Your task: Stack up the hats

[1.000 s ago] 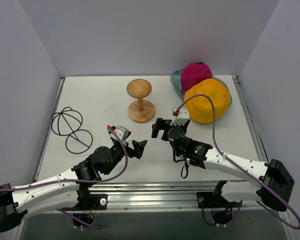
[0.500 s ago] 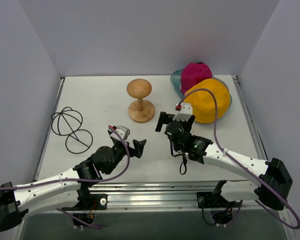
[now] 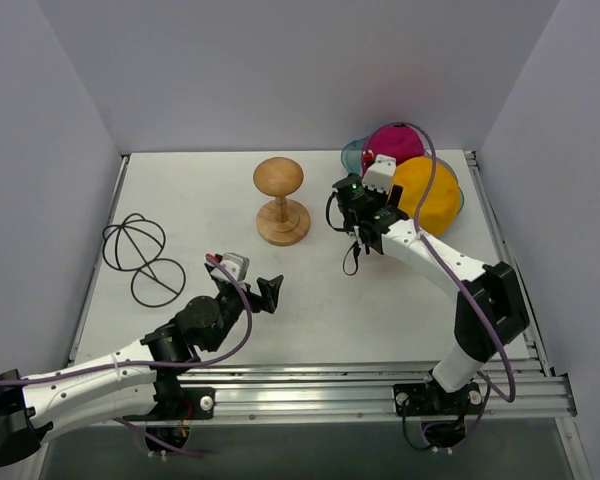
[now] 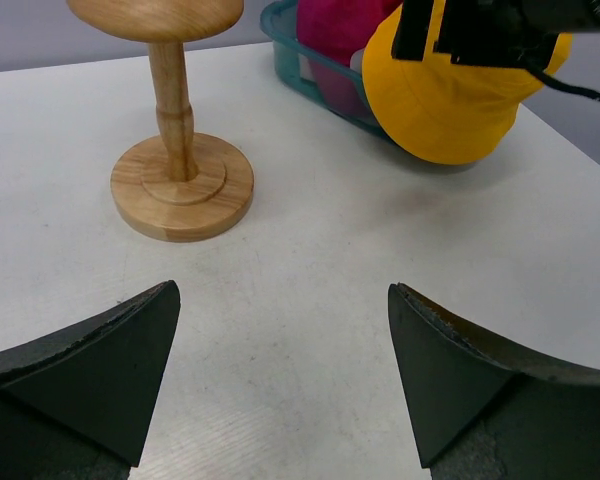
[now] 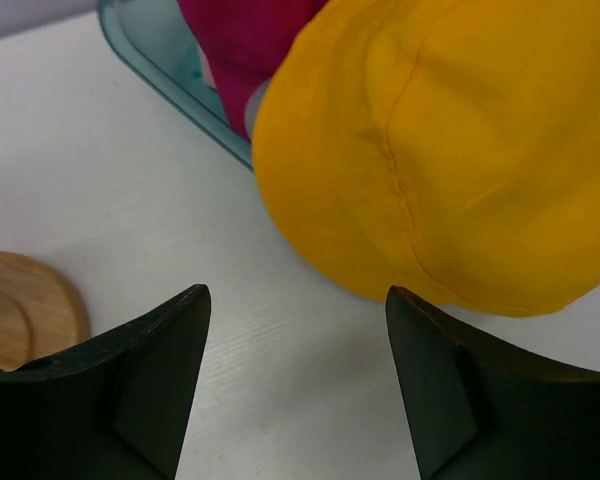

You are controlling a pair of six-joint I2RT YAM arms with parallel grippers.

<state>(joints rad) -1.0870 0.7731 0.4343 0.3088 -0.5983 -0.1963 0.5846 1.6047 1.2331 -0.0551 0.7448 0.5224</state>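
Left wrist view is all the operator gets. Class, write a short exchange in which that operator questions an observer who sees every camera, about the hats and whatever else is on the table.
Operator: Is the right gripper gripping the yellow hat? My view cuts it off.
Observer: No. Its wrist camera shows the jaws apart with nothing between them, and the hat lies just ahead.
Operator: Is anything left of the wooden stand, outside my frame?
Observer: Yes. From above, a black wire-frame stand sits near the left edge of the table.
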